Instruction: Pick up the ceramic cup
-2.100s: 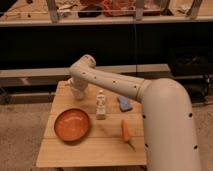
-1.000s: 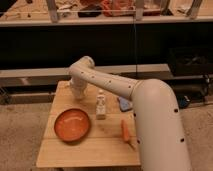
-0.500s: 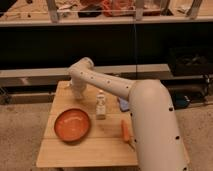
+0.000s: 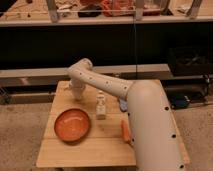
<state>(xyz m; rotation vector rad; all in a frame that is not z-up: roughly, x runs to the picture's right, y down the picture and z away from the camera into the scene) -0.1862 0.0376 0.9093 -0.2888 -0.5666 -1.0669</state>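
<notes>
**Arm over the table:** We see the robot's pale arm (image 4: 147,115) stretch in from the right of the orange bowl (image 4: 73,125). It bends at an elbow beyond the bowl and points down toward the wooden table (image 4: 90,152). The gripper (image 4: 76,90) hangs just beyond the bowl's far rim, low over the tabletop.

The ceramic cup (image 4: 75,95) shows only as a small off-white shape at the gripper's tip, beyond the bowl and near it. We cannot separate cup from gripper well enough to say whether they touch. The gripper is spread open.

A small white bottle (image 4: 101,107) stands upright just right of the bowl, apart from it. Farther right of the bowl lies an orange stick-shaped object (image 4: 125,131), close against the arm. A blue object (image 4: 121,104) peeks out right of the bowl and slightly beyond it, partly hidden by the arm. Dark shelving (image 4: 105,45) runs well beyond the bowl.
</notes>
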